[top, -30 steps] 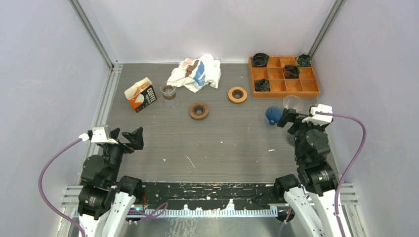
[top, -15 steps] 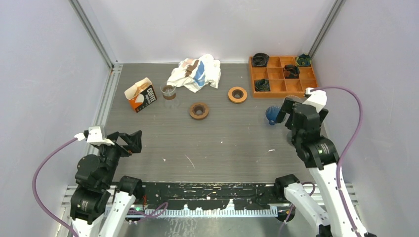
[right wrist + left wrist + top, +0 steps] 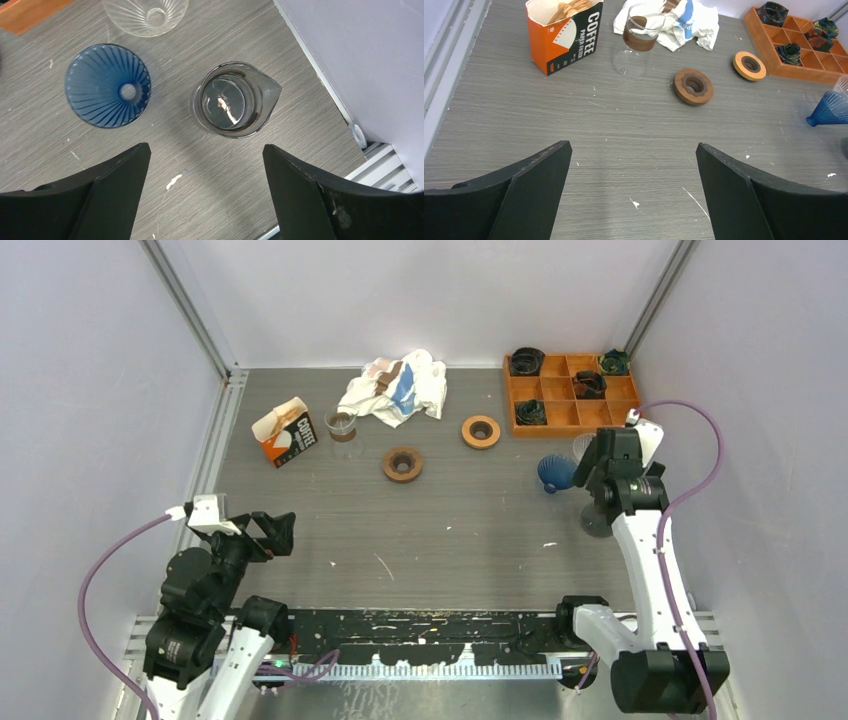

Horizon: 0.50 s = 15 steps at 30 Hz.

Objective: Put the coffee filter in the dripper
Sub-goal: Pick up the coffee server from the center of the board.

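An orange coffee filter box (image 3: 285, 433) (image 3: 564, 35) stands open at the far left, with brown paper filters (image 3: 569, 6) showing in its top. The blue ribbed dripper (image 3: 555, 472) (image 3: 107, 85) (image 3: 831, 109) lies on the table at the right, and a clear dripper (image 3: 590, 447) (image 3: 147, 15) sits just behind it. My right gripper (image 3: 592, 478) (image 3: 205, 147) hangs open and points down at a slant, above the table beside the blue dripper and a glass server (image 3: 235, 100). My left gripper (image 3: 278, 530) (image 3: 633, 145) is open over bare table at the near left, holding nothing.
A crumpled cloth (image 3: 395, 385) lies at the back centre. An orange compartment tray (image 3: 570, 431) holds dark items at the back right. Two wooden rings (image 3: 403, 464) (image 3: 481, 431) lie mid-table. A glass cup with a brown band (image 3: 342, 425) stands beside the box. The right wall is close to the server.
My right arm has come down and turned, so its gripper now points down beside the blue dripper. The left gripper has shifted slightly nearer.
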### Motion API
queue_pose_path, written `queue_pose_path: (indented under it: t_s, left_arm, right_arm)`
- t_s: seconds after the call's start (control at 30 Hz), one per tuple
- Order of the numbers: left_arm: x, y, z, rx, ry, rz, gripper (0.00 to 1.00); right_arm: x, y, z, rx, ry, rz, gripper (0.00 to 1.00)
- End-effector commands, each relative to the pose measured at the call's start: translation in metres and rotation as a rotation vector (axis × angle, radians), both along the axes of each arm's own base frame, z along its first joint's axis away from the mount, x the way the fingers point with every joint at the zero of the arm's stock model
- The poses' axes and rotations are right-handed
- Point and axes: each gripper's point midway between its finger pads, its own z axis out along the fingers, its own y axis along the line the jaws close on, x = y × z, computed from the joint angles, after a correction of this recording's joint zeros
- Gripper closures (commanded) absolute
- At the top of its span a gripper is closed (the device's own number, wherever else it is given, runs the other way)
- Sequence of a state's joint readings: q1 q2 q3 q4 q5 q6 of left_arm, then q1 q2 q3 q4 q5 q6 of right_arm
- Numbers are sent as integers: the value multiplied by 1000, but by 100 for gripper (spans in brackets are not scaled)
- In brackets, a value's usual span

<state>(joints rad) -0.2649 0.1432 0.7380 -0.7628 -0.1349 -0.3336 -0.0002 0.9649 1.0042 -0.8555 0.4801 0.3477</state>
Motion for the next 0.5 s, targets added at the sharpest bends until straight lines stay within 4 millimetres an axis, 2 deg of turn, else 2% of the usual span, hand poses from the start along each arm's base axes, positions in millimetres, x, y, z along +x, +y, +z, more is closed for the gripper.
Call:
queue_pose_path:
  t_s: [0.0, 0.17, 0.3, 0.47]
  left_arm:
    - [-3, 0, 10, -7, -56, -8, 1]
    - [-4, 0, 13, -12, -78, -11, 1]
    - [-6, 3, 14, -13, -93, -2, 1]
    - [-11, 6, 17, -18, -118, 12, 1]
  right_arm:
    - [20, -11, 10, 27, -52, 1, 13]
    - [35, -20, -6, 60, -10, 2, 24]
    - [48, -21, -25, 114, 46, 21, 40]
    - [54, -24, -43, 144, 106, 30, 43]
